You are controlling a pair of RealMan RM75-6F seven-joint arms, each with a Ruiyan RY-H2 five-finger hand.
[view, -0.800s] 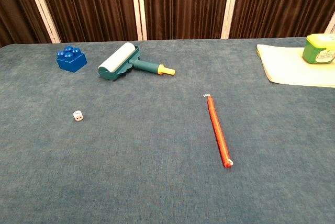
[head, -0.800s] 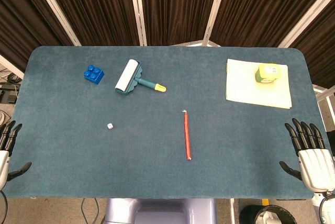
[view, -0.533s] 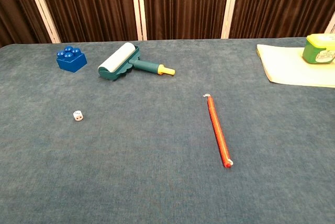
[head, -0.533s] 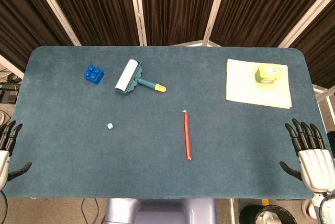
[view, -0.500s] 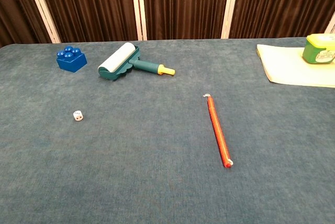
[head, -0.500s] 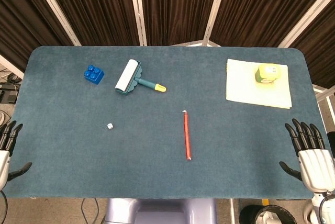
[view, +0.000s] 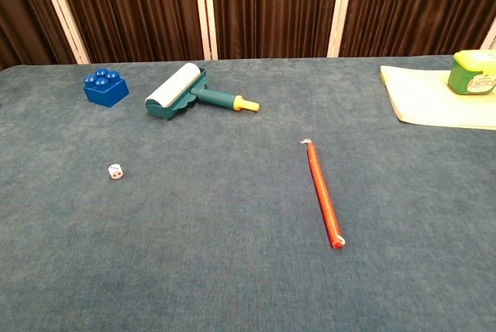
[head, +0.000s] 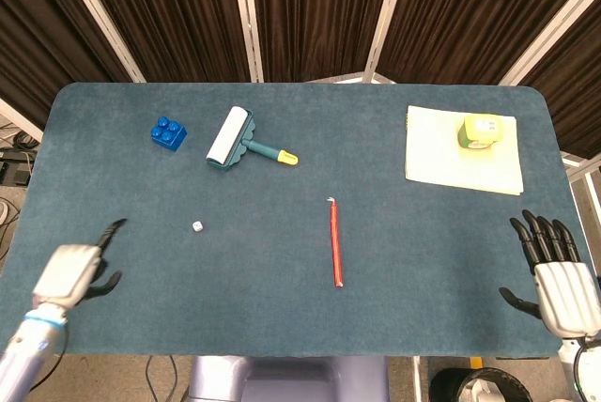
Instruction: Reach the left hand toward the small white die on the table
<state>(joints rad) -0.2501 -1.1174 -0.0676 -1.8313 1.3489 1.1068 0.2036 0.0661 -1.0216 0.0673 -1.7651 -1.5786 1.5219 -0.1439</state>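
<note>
The small white die (head: 197,226) sits alone on the blue surface (head: 423,252), near my left hand (head: 70,275), whose fingers (head: 111,231) are loosely apart and empty, and I risk knocking it away if I overshoot.

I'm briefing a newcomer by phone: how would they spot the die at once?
Start at the blue brick and lint roller on the table's far left. The die lies alone nearer the robot, below the gap between them. It is the smallest item, a tiny white cube.
</note>
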